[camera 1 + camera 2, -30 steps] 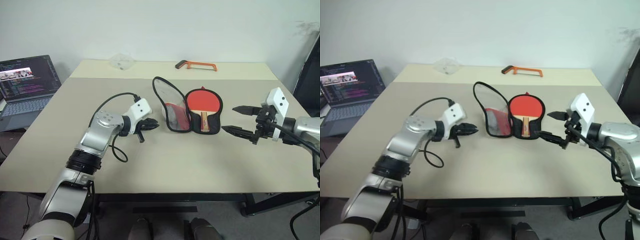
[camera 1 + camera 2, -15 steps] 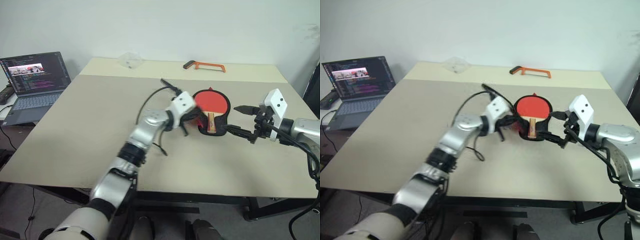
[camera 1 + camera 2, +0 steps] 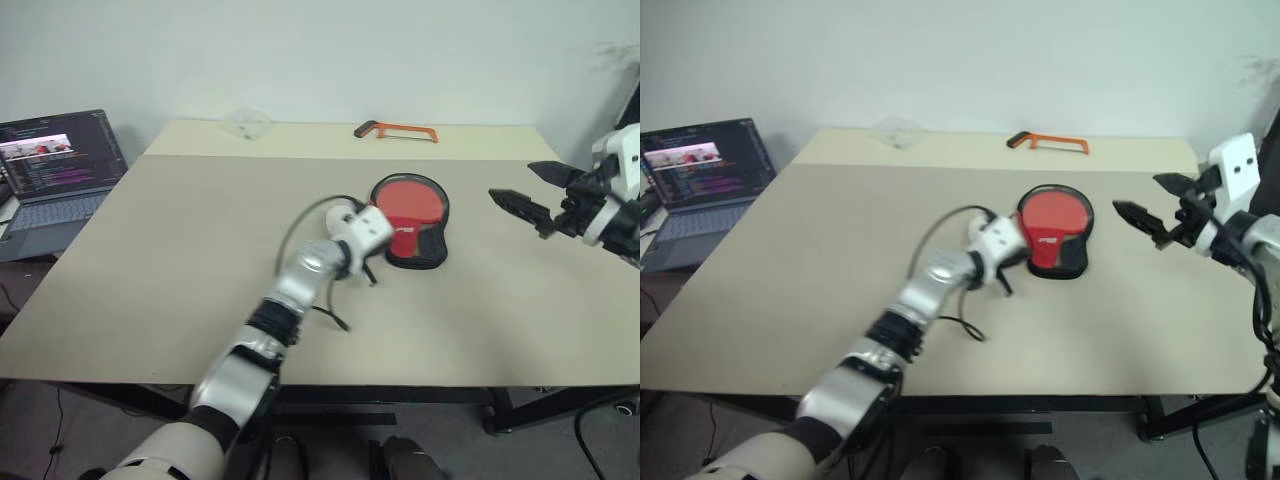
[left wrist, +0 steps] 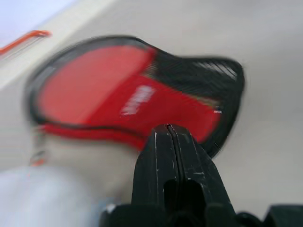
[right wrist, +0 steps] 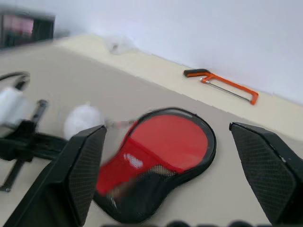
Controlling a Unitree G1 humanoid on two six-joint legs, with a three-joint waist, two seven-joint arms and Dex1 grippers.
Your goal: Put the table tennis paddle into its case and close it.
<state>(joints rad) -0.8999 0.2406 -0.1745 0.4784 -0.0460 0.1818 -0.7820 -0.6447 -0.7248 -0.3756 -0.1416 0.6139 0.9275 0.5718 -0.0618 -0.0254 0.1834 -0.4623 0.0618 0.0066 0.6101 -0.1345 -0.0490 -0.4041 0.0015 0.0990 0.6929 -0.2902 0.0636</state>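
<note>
Your case (image 3: 408, 223) lies folded shut, red front up, right of centre on the table (image 3: 160, 260), with your left gripper (image 3: 378, 240) clenched empty at its left edge and your right gripper (image 3: 535, 200) spread wide at far right.

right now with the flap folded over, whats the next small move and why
Probably bring the shut left gripper to the zip at the rim of the case, with the open right gripper coming in to steady it. The red front now lies flat over the paddle, but whether the zip is drawn cannot be told.
</note>
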